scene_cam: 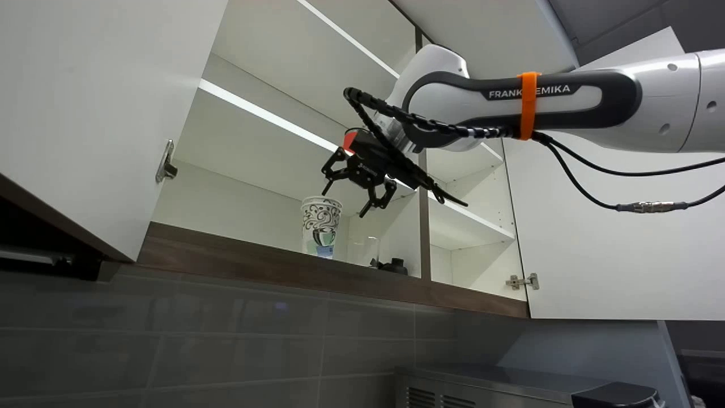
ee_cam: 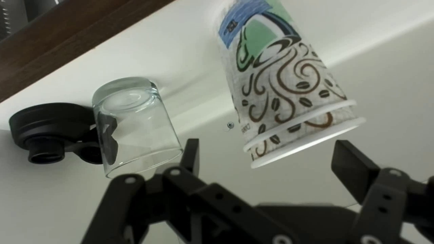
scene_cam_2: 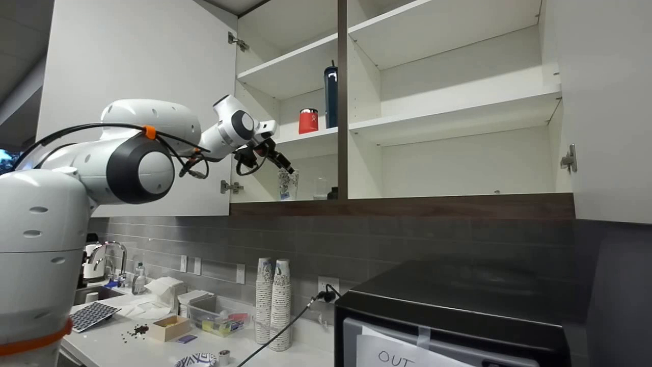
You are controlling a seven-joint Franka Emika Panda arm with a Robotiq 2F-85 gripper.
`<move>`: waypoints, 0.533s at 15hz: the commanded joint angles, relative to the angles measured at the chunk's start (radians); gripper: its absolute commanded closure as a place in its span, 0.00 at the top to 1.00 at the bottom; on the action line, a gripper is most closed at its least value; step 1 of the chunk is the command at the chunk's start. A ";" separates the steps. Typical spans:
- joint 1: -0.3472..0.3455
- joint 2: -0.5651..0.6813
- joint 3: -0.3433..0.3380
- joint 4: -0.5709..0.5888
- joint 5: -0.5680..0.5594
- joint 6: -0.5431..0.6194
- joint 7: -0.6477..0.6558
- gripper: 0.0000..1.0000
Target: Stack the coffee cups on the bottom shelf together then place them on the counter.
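The two coffee cups are nested into one upright stack on the bottom shelf. The wrist view shows the outer cup and, just past its rim, the second white rim of the inner cup. The stack shows in both exterior views. The shelf's brown front edge shows too. My gripper is open and empty, tilted down just above the cups' rims. In the wrist view its fingers stand apart on either side of the rims, not touching them. The counter is below the cabinet.
A clear glass stands beside the cups, close to one finger in the wrist view. A black lid lies beyond it. A red cup and tall dark bottle stand on the shelf above. Cup stacks and a microwave are below.
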 commanded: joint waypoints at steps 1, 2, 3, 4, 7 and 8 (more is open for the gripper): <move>0.192 0.053 -0.161 0.080 -0.017 -0.059 0.031 0.86; 0.223 0.060 -0.195 0.090 -0.015 -0.064 0.031 0.73; 0.165 0.063 -0.130 0.094 -0.018 -0.068 0.035 0.66; 0.180 0.067 -0.145 0.103 -0.016 -0.077 0.038 0.58; 0.178 0.073 -0.145 0.119 -0.016 -0.097 0.040 0.34; 0.177 0.072 -0.146 0.122 -0.016 -0.102 0.038 0.27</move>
